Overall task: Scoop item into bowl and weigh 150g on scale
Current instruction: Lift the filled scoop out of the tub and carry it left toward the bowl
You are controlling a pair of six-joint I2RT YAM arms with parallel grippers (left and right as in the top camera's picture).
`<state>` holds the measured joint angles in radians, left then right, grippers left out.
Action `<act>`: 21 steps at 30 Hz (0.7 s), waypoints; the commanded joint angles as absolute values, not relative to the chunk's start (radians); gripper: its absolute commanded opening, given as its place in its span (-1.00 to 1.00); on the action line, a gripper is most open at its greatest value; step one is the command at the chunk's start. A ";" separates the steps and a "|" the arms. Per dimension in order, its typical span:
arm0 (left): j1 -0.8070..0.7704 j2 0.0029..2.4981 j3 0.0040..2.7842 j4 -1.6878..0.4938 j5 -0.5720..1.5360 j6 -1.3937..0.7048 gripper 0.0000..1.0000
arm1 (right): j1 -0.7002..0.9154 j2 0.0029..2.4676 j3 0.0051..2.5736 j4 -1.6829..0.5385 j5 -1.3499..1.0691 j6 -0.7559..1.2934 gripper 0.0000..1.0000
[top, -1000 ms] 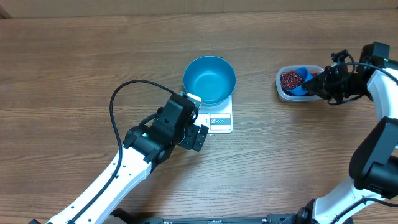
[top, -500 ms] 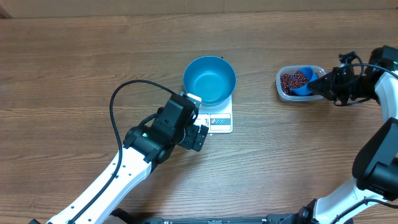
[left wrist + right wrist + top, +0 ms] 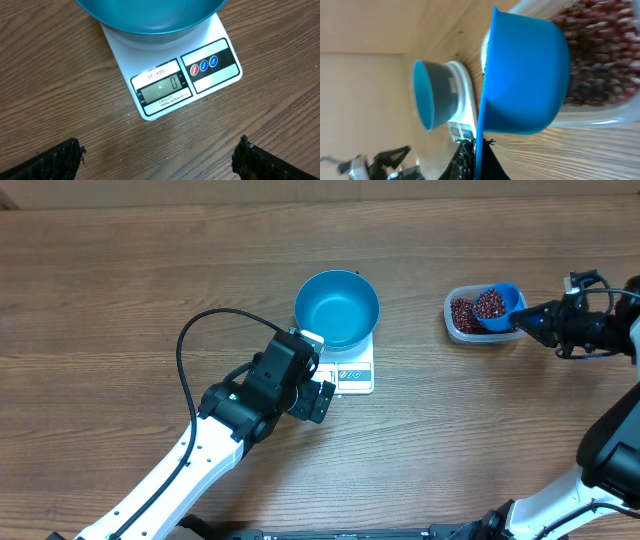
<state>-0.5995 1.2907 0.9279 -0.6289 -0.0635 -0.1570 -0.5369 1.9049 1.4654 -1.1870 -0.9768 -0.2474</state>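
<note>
Loaded scoop over the tub, bowl waiting on a zeroed scale

Overhead: the right tool is clenched on the handle of the scoop, which sits heaped with beans above the tub. Its long axis runs across the worktop, cup pointing left toward the bowl on the scale. It should travel level and slowly, and tip only once it is over the bowl's middle. The left tool is spread, grasping nothing. Left wrist: the display reads zero, so pouring in small amounts seems wise. Right wrist: the cup looks level and the bowl is well apart.
</note>
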 commanded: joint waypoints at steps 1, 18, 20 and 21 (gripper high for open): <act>-0.596 1.296 0.920 -0.628 -0.052 -0.150 0.99 | -0.537 1.904 1.462 -1.209 -1.121 -0.349 -0.92; -0.596 1.296 0.920 -0.628 -0.052 -0.150 0.99 | -0.319 1.845 1.553 -1.288 -1.146 -0.341 -0.92; -0.596 1.296 0.920 -0.628 -0.052 -0.150 0.99 | -0.280 1.845 1.572 -1.303 -1.145 -0.341 -0.92; -0.596 1.296 0.920 -0.628 -0.052 -0.150 0.99 | -0.260 1.845 1.583 -1.312 -1.145 -0.341 -0.92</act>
<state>-0.5995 1.2907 0.9279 -0.6289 -0.0635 -0.1570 -0.3046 1.8992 1.5280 -1.3025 -1.0977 -0.3271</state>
